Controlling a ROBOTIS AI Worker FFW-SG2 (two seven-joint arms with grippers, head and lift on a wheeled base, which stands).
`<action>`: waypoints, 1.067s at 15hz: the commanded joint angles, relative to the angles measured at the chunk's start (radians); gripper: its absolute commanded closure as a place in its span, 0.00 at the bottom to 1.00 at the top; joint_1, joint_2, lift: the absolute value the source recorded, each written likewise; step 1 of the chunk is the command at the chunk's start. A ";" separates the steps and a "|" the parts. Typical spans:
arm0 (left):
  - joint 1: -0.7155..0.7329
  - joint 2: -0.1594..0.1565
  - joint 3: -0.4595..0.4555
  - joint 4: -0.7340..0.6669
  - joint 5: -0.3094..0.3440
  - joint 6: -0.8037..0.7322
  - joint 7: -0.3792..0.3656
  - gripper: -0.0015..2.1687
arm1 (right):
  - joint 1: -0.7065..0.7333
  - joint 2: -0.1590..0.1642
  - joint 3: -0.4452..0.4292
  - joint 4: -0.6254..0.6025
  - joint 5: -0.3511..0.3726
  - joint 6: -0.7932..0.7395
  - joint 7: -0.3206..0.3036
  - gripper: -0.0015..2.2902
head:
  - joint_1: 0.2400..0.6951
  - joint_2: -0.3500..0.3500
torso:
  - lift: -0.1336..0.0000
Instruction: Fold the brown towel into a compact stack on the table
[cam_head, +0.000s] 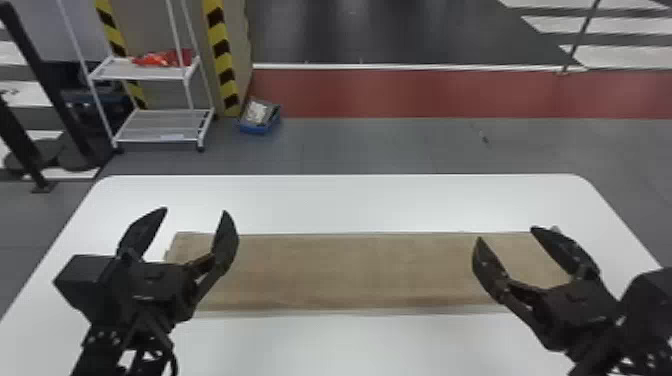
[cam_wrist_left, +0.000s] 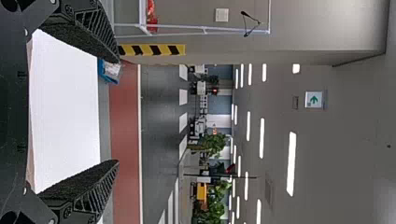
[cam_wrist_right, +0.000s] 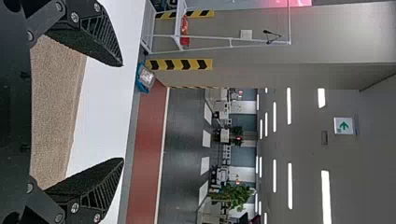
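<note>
Head view: brown towel (cam_head: 350, 272), long flat strip on table (cam_head: 380, 202), six o'clock; left gripper (cam_head: 195, 210), eight, right gripper (cam_head: 506, 233), four, both spread; blue bin (cam_head: 255, 130), pale contents, between ten and eleven. Left wrist view: same bin. Right wrist view: towel, bin.

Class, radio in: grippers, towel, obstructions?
Left gripper open, empty. Right gripper open, empty. Brown towel: long strip on table. Grippers partly mask its ends, head view.

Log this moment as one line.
brown towel: long flat strip on table | left gripper: open near left end | right gripper: open near right end
</note>
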 joint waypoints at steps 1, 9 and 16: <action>0.001 0.000 0.001 0.000 0.004 0.000 0.000 0.06 | 0.000 0.002 0.001 -0.001 -0.003 0.001 -0.001 0.08 | 1.00 0.49 | 0.07; 0.003 0.003 -0.002 -0.002 0.000 0.000 0.002 0.06 | 0.008 0.002 0.001 -0.006 -0.004 -0.011 -0.001 0.08 | 1.00 0.48 | 0.07; -0.002 0.004 0.004 0.020 0.001 0.000 0.005 0.06 | 0.003 0.002 0.012 0.010 0.005 -0.005 0.007 0.09 | 1.00 0.49 | 0.07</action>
